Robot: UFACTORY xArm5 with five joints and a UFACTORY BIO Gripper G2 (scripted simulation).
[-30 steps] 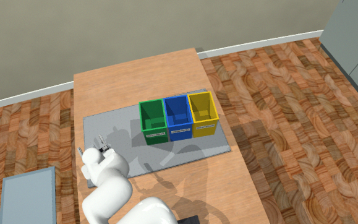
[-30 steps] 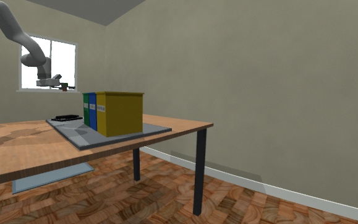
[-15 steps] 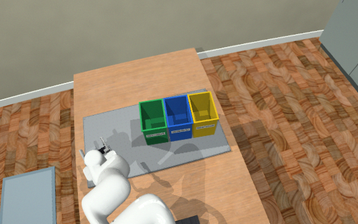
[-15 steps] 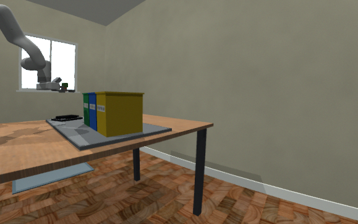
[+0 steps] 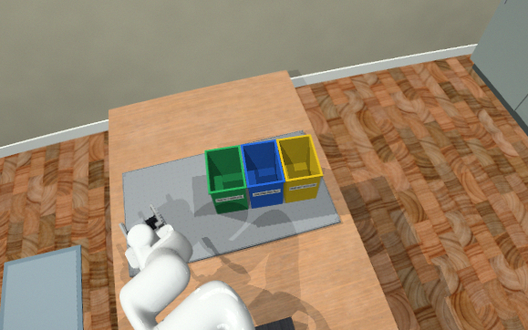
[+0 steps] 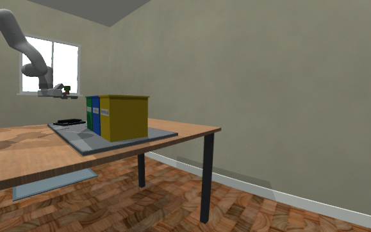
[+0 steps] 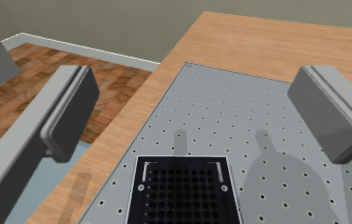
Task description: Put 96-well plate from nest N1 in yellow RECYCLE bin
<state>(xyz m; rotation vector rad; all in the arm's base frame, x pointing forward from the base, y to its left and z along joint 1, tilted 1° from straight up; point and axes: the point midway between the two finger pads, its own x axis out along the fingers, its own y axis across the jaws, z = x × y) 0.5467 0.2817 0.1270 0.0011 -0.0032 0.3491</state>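
My gripper point(image 5: 139, 221) point(image 7: 202, 115) is open and empty, its two fingers wide apart. It hangs high above the mat's left end. The dark 96-well plate point(image 7: 183, 196) point(image 6: 70, 120) sits in the black nest point(image 7: 182, 160), low in the wrist view and below the fingers; its near part is cut off there. The arm hides most of it in the top view. The yellow bin point(image 5: 301, 193) point(image 6: 128, 118), the blue bin point(image 5: 267, 200) point(image 6: 96, 123) and the green bin point(image 5: 232, 206) point(image 6: 89, 120) stand upright side by side, open at the top. Their labels are too small to read.
The grey perforated mat point(image 5: 162, 182) point(image 6: 165, 132) point(image 7: 257, 112) lies on the wooden table point(image 5: 199, 114) point(image 6: 197, 129) under nest and bins. The yellow bin is near the table's right edge in the top view, with blue in the middle and green nearest the gripper.
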